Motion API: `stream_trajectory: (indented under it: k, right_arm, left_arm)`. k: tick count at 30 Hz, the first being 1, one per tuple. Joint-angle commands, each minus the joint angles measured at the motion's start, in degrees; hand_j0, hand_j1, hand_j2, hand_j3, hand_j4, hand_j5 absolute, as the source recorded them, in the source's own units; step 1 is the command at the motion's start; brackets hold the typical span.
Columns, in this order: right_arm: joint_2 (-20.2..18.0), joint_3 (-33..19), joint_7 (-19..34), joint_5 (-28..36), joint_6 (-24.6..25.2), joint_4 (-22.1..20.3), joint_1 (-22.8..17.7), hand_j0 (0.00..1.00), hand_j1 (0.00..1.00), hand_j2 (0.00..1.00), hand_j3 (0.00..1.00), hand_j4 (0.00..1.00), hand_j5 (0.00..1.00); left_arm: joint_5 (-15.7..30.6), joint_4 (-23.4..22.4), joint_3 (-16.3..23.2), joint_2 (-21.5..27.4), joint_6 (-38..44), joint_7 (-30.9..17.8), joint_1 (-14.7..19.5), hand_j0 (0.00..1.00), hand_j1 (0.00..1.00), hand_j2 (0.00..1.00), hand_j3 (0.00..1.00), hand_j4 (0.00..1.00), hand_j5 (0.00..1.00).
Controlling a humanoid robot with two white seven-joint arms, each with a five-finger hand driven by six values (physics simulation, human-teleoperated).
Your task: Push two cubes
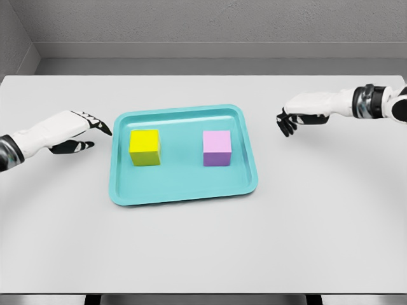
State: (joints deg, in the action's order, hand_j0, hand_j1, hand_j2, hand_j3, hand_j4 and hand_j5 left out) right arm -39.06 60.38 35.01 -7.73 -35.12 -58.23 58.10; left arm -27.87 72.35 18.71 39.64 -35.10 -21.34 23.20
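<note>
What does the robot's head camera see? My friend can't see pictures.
A yellow cube and a pink cube sit apart on a teal tray on a white table. The left hand and right hand hover open outside it.

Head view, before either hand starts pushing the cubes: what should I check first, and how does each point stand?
1. Yellow cube sits upright on the teal plastic tray: ok.
2. Pink cube upright on the tray, apart from the yellow one: ok.
3. Left hand beside the tray's left rim, open, holding nothing: ok.
4. Right hand right of the tray, fingers relaxed: ok.
5. Either hand touching a cube: not ok, both are apart.
</note>
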Motion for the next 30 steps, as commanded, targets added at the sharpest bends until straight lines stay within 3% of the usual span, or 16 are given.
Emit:
stream_trajectory:
  k: [1, 6, 13, 17, 19, 30]
  right_arm:
    - [1.53, 2.29, -0.01, -1.41, 0.12, -1.27, 0.17, 0.1, 0.1, 0.1, 0.1, 0.1, 0.1]
    - [1.53, 3.87, -0.01, -3.52, 0.12, -5.49, 0.62, 0.1, 0.1, 0.1, 0.1, 0.1, 0.1]
    - [3.99, 6.95, -0.01, -5.54, 0.12, -5.4, 2.72, 0.1, 0.1, 0.1, 0.1, 0.1, 0.1]
    - [4.34, 8.0, -0.01, -5.54, 0.12, -5.31, 3.08, 0.1, 0.1, 0.1, 0.1, 0.1, 0.1]
    - [4.87, 8.62, -0.01, -5.54, 0.12, -5.31, 3.51, 0.1, 0.1, 0.1, 0.1, 0.1, 0.1]
    - [6.98, 10.02, -0.01, -6.16, 0.12, -3.47, 4.39, 0.1, 0.1, 0.1, 0.1, 0.1, 0.1]
  left_arm:
    - [0.36, -0.02, 0.01, 0.0, 0.1, -0.02, 0.0, 0.63, 0.63, 0.63, 0.63, 0.63, 0.63]
    - [0.45, 1.21, 0.72, 0.0, 0.1, -0.02, 0.0, 0.63, 0.63, 0.63, 0.63, 0.63, 0.63]
    - [1.15, 6.05, 0.72, 0.87, 0.1, 0.24, -2.29, 0.63, 0.63, 0.63, 0.63, 0.63, 0.63]
    - [0.36, 5.17, 0.72, 0.08, 0.1, 0.16, -2.2, 0.63, 0.63, 0.63, 0.63, 0.63, 0.63]
    - [0.36, 2.62, 0.72, -0.18, 0.1, 0.16, -1.76, 0.63, 0.63, 0.63, 0.63, 0.63, 0.63]
    - [0.36, 1.74, 0.72, -1.24, 0.1, 0.07, -1.23, 0.63, 0.63, 0.63, 0.63, 0.63, 0.63]
